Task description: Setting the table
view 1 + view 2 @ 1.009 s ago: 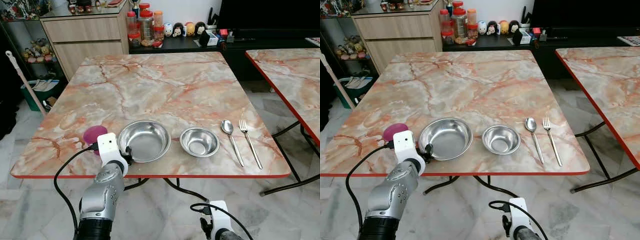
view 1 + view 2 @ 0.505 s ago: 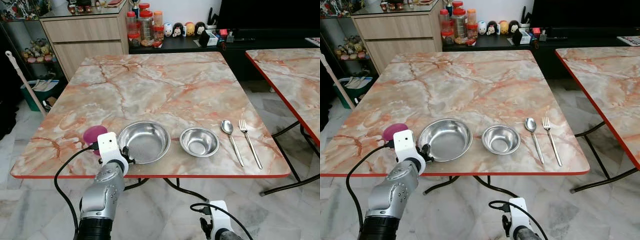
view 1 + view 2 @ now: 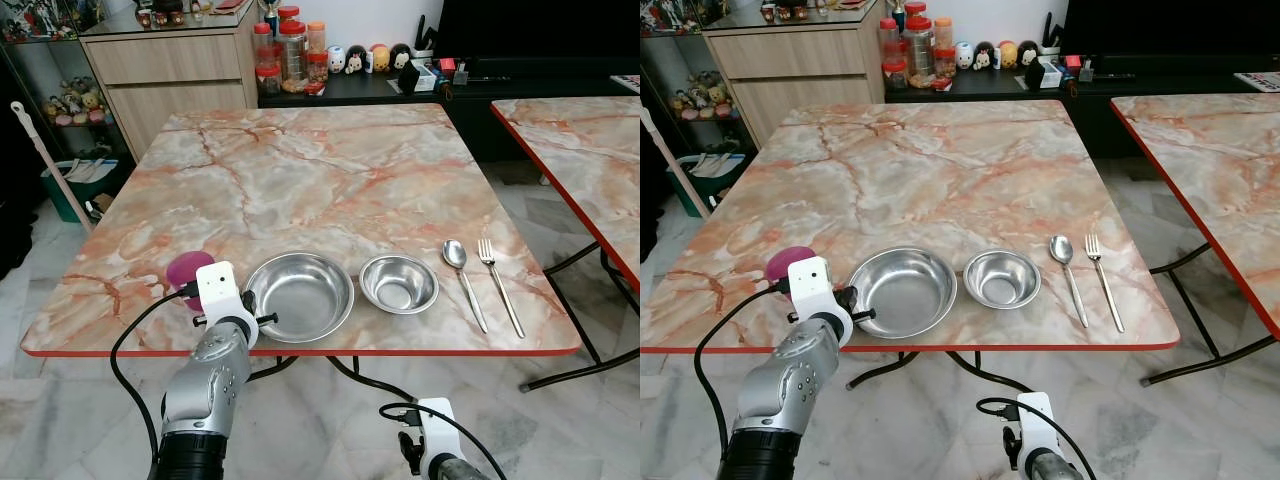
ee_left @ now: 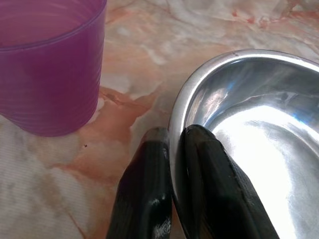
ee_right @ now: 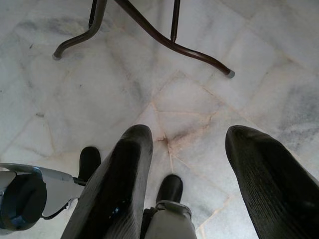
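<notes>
The large steel bowl (image 3: 299, 296) sits near the bench (image 3: 320, 170) front edge; the left end effector (image 4: 172, 149) pinches its thin rim. It looks stiff, light, slippery. The right end effector (image 5: 189, 164) hangs open.

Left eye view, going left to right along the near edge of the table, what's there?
purple cup → left gripper pinching the rim of the large steel bowl → small steel bowl → spoon → fork
</notes>
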Available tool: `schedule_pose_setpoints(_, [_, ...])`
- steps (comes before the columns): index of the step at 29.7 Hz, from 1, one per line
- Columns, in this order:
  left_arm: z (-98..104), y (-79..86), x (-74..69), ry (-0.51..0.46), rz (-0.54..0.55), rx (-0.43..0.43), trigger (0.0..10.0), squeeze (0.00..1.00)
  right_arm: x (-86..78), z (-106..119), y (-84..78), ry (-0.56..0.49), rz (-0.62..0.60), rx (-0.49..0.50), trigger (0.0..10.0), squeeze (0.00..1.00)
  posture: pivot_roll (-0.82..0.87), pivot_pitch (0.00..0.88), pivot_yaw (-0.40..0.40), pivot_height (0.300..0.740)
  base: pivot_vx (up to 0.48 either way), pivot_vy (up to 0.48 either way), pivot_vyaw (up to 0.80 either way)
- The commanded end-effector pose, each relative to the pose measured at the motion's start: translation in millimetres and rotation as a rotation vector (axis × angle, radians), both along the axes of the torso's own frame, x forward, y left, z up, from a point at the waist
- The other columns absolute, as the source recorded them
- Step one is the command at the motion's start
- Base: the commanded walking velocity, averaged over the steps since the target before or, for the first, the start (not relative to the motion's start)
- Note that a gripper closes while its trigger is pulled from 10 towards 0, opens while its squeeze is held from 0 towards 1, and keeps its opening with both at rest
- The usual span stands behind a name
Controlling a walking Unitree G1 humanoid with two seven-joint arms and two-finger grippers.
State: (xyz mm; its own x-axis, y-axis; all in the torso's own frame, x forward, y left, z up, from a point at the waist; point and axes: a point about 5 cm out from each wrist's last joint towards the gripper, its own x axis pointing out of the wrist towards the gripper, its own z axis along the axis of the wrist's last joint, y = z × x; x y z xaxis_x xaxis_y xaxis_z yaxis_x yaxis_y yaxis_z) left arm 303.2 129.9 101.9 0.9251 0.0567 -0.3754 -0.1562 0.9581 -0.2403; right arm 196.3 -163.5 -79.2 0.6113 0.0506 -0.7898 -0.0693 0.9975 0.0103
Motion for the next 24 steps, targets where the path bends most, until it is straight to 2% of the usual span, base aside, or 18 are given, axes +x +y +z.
schedule_pose_setpoints(1, [1.9, 2.8, 0.9, -0.002, 0.007, 0.000, 0.0, 0.00, 2.6, 1.0, 2.5, 0.000, 0.002, 0.008, 10.0, 0.00, 0.05, 0.000, 0.028, 0.732, 0.000, 0.000, 0.00])
schedule_pose_setpoints(7, [4.0, 4.2, -1.4, -0.021, 0.009, -0.020, 0.0, 0.00, 3.5, 1.5, 3.1, -0.001, 0.013, 0.007, 10.0, 0.00, 0.05, 0.000, 0.019, 0.732, 0.000, 0.000, 0.00])
schedule_pose_setpoints(11, [11.8, 4.7, -2.4, -0.082, 0.007, -0.102, 0.0, 0.00, 3.8, 1.7, 2.1, -0.001, 0.019, 0.003, 10.0, 0.00, 0.06, 0.000, 0.011, 0.732, 0.000, 0.000, 0.00])
schedule_pose_setpoints(14, [27.0, 9.1, -1.7, -0.195, 0.008, -0.208, 0.0, 0.00, 4.1, 1.9, 1.1, 0.001, 0.031, -0.002, 10.0, 0.00, 0.07, 0.000, 0.001, 0.732, 0.000, 0.000, 0.00])
schedule_pose_setpoints(15, [27.0, 9.1, -1.7, -0.195, 0.008, -0.208, 0.0, 0.00, 4.1, 1.9, 1.1, 0.001, 0.031, -0.002, 10.0, 0.00, 0.07, 0.000, 0.001, 0.732, 0.000, 0.000, 0.00])
schedule_pose_setpoints(16, [34.1, 12.7, -1.1, -0.243, 0.009, -0.222, 5.7, 0.00, 4.5, 2.1, 0.8, 0.001, 0.036, -0.004, 10.0, 0.00, 0.07, 0.000, -0.002, 0.732, 0.000, 0.000, 0.00])
schedule_pose_setpoints(17, [34.1, 12.7, -1.1, -0.243, 0.009, -0.222, 5.7, 0.00, 4.5, 2.1, 0.8, 0.001, 0.036, -0.004, 10.0, 0.00, 0.07, 0.000, -0.002, 0.732, 0.000, 0.000, 0.00])
schedule_pose_setpoints(18, [37.4, 14.3, -0.7, -0.262, 0.010, -0.226, 10.0, 0.00, 4.9, 2.4, 0.7, 0.000, 0.038, -0.005, 10.0, 0.00, 0.07, 0.000, -0.003, 0.732, 0.000, 0.000, 0.00])
schedule_pose_setpoints(24, [52.9, 18.9, 1.6, -0.356, 0.013, -0.288, 10.0, 0.00, 8.1, 4.0, 1.4, -0.003, 0.053, -0.003, 10.0, 0.00, 0.08, 0.000, -0.019, 0.732, 0.000, 0.000, 0.00])
